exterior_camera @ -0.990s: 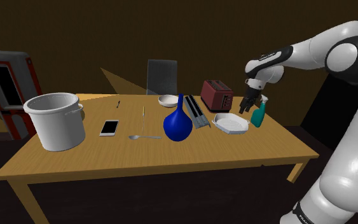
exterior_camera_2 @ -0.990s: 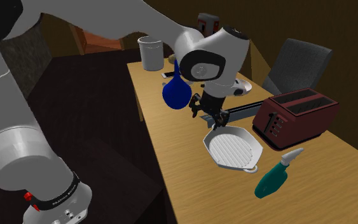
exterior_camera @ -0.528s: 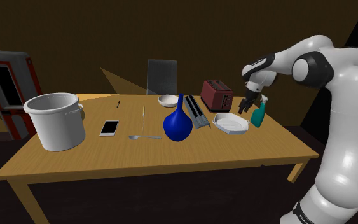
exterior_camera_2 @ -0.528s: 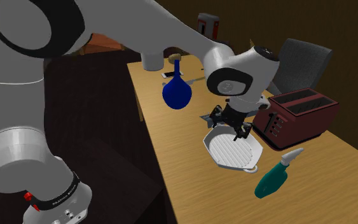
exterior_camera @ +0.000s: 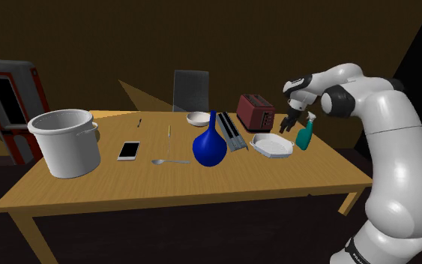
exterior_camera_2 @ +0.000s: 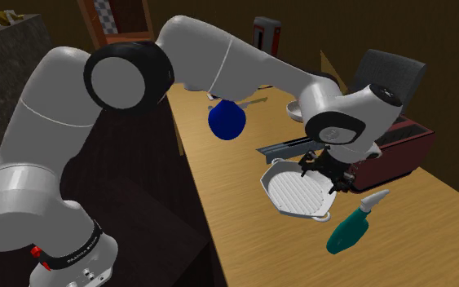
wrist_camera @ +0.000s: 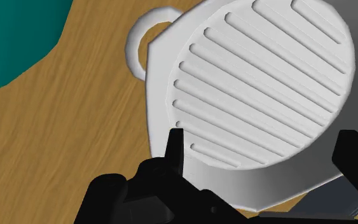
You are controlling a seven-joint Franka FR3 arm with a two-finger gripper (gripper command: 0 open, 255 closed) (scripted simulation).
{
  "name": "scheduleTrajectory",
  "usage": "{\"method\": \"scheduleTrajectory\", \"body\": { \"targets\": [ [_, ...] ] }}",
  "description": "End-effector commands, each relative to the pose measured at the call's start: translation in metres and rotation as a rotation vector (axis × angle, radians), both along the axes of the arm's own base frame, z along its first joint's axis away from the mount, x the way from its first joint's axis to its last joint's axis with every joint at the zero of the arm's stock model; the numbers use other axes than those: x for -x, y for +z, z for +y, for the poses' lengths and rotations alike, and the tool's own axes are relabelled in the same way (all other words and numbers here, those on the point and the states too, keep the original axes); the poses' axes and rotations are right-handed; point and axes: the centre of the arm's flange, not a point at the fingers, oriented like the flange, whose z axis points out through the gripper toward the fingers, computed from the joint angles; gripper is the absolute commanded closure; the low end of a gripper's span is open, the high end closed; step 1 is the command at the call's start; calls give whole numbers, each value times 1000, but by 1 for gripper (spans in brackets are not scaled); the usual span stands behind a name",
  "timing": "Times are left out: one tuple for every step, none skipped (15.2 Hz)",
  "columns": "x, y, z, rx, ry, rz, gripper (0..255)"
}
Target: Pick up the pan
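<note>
1. In the shoulder view, the pot (exterior_camera: 65, 142) stands at the table's (exterior_camera: 164, 184) left end.
2. Right of it lie the phone (exterior_camera: 129, 150) and spoon (exterior_camera: 169, 160), then the vase (exterior_camera: 210, 145) at centre.
3. Right of centre lies the pan (exterior_camera: 271, 145), toaster (exterior_camera: 255, 112) behind it, bottle (exterior_camera: 304, 136) just beside it on the right.
4. My gripper (exterior_camera: 286, 127) hangs over the pan's right edge.
5. The chair (exterior_camera: 190, 91) stands behind the table, upper centre.

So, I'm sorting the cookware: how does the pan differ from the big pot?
The pan is low, wide and ridged inside; the pot is tall with smooth walls. The pan lies beside the toaster; the pot stands at the opposite end of the table. Both are plain white.
</note>
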Motion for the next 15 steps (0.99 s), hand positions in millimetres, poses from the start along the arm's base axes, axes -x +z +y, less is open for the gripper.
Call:
{"method": "scheduleTrajectory", "body": {
  "targets": [
    [-8, -13, -20, -2, -4, -6, 0],
    [-13, -19, -31, -2, -7, -9, 0],
    [-17, -24, -42, -3, -9, -12, 0],
    [-22, -30, -53, -3, -12, -15, 0],
    [-26, -35, -63, -4, -14, -17, 0],
    [-26, -40, -63, -4, -14, -17, 0],
    [-26, -46, -63, -4, -14, -17, 0],
    [-26, -51, -63, -4, -14, -17, 0],
    [-26, -56, -63, -4, -14, -17, 0],
    [-26, -61, -63, -4, -14, -17, 0],
    [-26, -67, -63, -4, -14, -17, 0],
    [-26, -72, -63, -4, -14, -17, 0],
    [-26, -75, -63, -4, -15, -17, 0],
    [-26, -75, -63, -4, -15, -17, 0],
    [-26, -75, -63, -4, -14, -17, 0]
  ]
}}
